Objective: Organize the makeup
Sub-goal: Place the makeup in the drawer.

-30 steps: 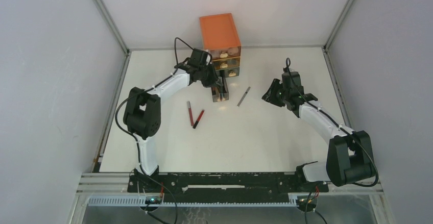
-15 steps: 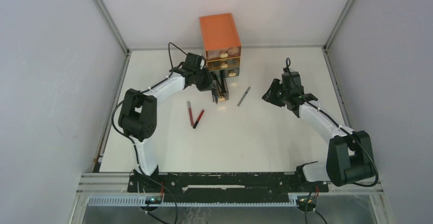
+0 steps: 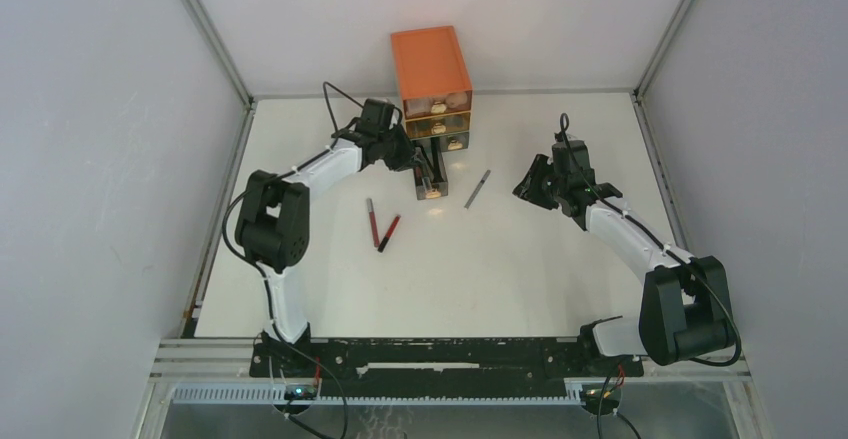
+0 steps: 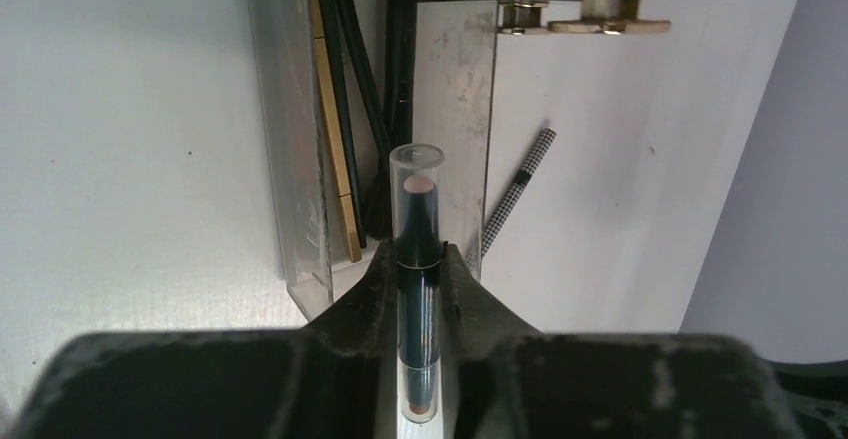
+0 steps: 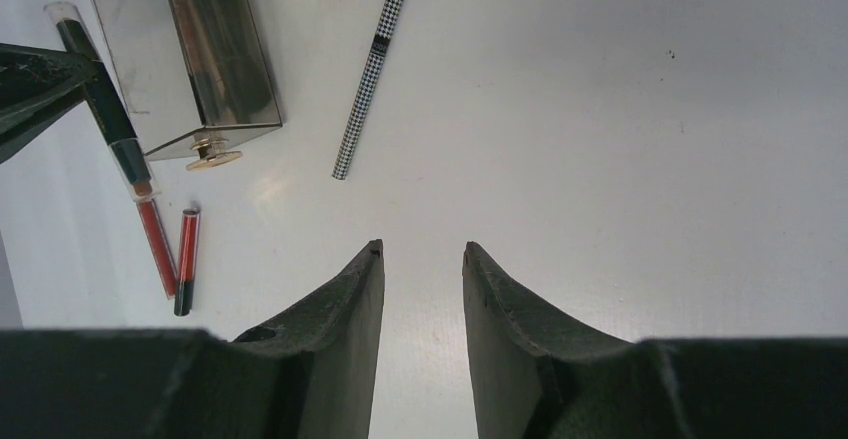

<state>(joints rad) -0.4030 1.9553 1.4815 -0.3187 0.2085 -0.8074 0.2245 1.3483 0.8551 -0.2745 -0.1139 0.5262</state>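
Observation:
My left gripper [image 4: 416, 259] is shut on a dark pencil with a clear cap [image 4: 416, 219]. It holds the pencil just above the near end of the clear pulled-out drawer [image 4: 292, 189], beside the chest in the top view [image 3: 414, 163]. Thin black brushes [image 4: 350, 79] and a gold stick [image 4: 336, 149] lie in the drawer. A checkered pencil [image 3: 478, 188] lies on the table right of the drawer. Two red pencils [image 3: 372, 221] [image 3: 389, 232] lie left of it. My right gripper [image 5: 421, 249] is open and empty, above bare table right of the checkered pencil [image 5: 372, 74].
The orange four-drawer chest [image 3: 432, 69] stands at the back middle, its lowest drawer [image 3: 430, 174] pulled out toward me. Grey walls close in the white table [image 3: 520, 269] on three sides.
My left gripper, still holding the pencil, has shifted slightly left and back toward the chest over the drawer. The right arm has not moved.

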